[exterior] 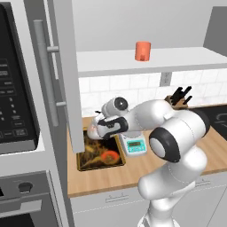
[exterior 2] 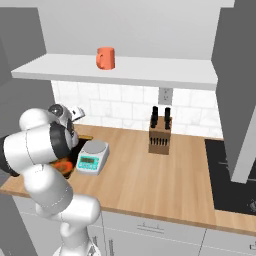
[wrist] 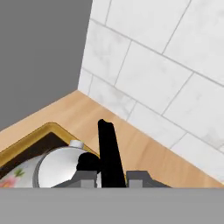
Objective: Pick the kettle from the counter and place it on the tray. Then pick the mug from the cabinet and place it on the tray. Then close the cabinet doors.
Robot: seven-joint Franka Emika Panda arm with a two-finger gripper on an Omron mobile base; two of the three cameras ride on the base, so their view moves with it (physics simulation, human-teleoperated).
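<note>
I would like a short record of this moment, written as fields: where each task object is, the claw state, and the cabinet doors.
kettle: at the tray's back end, over the tray; whether it rests on it, cannot tell
tray: on the counter, left of the white scale
mug: upright on the cabinet shelf
claw: around the kettle's black handle, apparently shut on it
cabinet doors: open; left door, right door
other: knife block near the tiled wall
</note>
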